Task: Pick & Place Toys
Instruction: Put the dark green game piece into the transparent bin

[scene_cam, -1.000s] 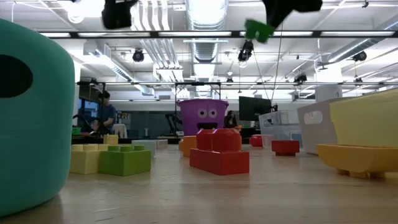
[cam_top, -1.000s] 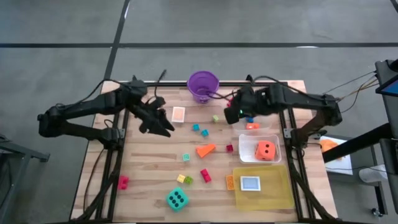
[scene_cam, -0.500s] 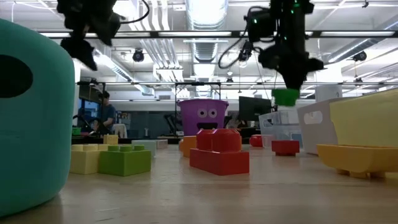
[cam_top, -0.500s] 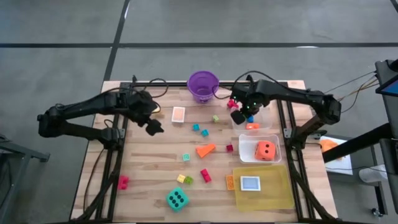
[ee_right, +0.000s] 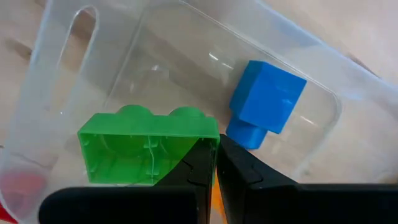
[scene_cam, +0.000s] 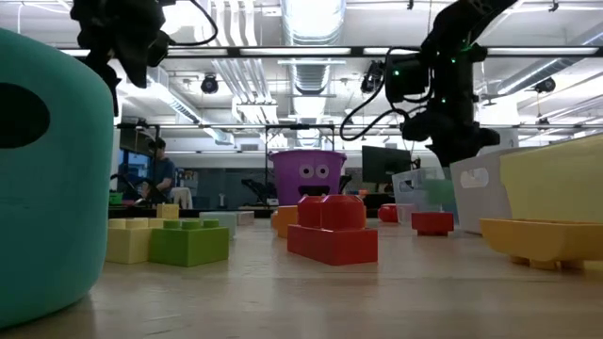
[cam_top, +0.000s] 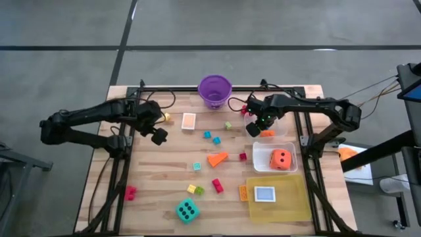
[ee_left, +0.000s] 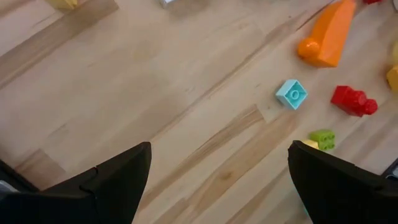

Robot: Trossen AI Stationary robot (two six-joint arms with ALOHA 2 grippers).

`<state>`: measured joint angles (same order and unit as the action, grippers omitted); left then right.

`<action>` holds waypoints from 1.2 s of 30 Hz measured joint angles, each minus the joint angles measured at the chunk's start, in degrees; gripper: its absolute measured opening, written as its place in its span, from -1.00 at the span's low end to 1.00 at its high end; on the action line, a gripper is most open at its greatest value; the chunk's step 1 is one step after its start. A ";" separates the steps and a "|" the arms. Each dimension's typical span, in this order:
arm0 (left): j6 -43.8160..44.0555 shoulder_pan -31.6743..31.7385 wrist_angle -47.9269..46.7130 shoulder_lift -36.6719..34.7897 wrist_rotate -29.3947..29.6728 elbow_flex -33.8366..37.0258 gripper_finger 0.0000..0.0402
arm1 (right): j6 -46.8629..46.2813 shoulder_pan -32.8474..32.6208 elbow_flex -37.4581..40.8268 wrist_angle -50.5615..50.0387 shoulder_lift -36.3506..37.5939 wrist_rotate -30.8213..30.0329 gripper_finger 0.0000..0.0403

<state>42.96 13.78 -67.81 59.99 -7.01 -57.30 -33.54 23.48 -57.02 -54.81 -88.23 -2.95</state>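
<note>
— Wooden slatted table (cam_top: 164, 178), toys scattered. Left side?
— Left gripper (cam_top: 158, 135) hovers over bare boards near the table's left edge, jaws spread wide, nothing between them. Small light-blue square block (ee_left: 291, 94) and orange wedge (ee_left: 326, 34) lie apart ahead of it.
— Middle?
— Purple plastic bucket (cam_top: 214, 89) at the far edge.
— Right?
— Right gripper (cam_top: 254, 128) is down in a clear plastic tub (ee_right: 186, 74), fingers pinched together on a green two-stud brick (ee_right: 149, 146). Blue block (ee_right: 266, 102) lies just beside it in the same tub.
</note>
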 joint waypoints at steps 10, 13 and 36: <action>4.06 -5.18 0.79 0.09 0.13 0.90 0.82 | 9.54 0.16 -0.15 2.98 -1.65 1.41 -0.94; 5.53 -6.60 0.92 0.13 0.20 1.85 0.82 | 11.41 0.18 0.02 3.89 -2.86 2.99 -0.94; 9.62 -10.38 2.44 0.15 0.18 4.48 0.82 | 18.19 0.05 0.03 6.36 -7.06 3.15 -0.94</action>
<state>52.58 3.40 -65.36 60.14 -6.83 -52.82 -15.35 23.53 -56.99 -48.45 -95.29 0.21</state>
